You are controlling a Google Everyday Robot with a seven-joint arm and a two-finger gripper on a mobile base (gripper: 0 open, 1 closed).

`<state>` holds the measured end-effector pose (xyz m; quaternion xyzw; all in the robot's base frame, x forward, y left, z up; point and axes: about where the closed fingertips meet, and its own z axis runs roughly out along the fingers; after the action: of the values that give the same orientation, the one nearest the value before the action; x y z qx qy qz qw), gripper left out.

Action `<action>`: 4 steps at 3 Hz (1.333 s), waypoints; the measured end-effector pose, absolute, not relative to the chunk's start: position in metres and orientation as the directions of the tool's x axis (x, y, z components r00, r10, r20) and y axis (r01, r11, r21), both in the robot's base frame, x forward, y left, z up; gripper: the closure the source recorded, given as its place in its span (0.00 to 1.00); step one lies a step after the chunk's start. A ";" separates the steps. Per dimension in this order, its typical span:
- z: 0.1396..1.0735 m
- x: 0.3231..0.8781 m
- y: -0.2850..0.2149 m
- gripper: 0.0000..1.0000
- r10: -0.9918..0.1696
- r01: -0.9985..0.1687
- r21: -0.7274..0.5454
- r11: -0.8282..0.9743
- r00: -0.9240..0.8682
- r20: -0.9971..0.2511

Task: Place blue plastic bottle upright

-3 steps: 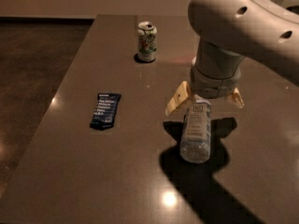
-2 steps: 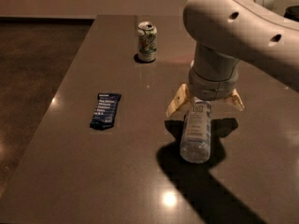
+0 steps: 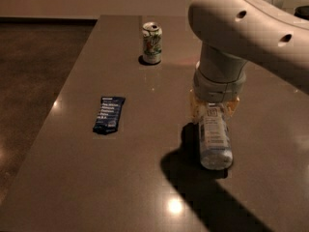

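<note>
The blue plastic bottle (image 3: 215, 140) lies on its side on the brown table (image 3: 145, 178), right of centre, with its base towards the camera. Its pale label faces up and its cap end is hidden under my wrist. My gripper (image 3: 214, 108) comes straight down over the bottle's far end. Its yellowish fingers (image 3: 195, 109) are closing in on both sides of the bottle near the neck. The large white arm (image 3: 241, 28) fills the upper right of the view.
A green-and-white soda can (image 3: 152, 43) stands upright at the back centre of the table. A flat dark-blue snack bar wrapper (image 3: 108, 114) lies on the left part. The table's left edge drops to dark floor (image 3: 34, 81).
The fingers stood spread wide on either side of the bottle; now they are closing in on its sides. The arm has moved slightly lower. The bottle still lies flat.
</note>
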<state>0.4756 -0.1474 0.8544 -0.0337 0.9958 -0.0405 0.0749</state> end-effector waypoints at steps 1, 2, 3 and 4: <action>0.867 0.478 -0.141 0.72 -0.170 -0.156 -0.085 0.984 -0.966 -0.193; 0.888 0.485 -0.136 0.95 -0.263 -0.261 -0.043 0.964 -0.923 -0.282; 0.911 0.494 -0.131 1.00 -0.328 -0.358 0.009 0.934 -0.864 -0.382; 0.938 0.501 -0.129 1.00 -0.364 -0.450 0.053 0.891 -0.781 -0.508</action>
<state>0.5008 -0.1291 0.9381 -0.2166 0.9397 0.0857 0.2505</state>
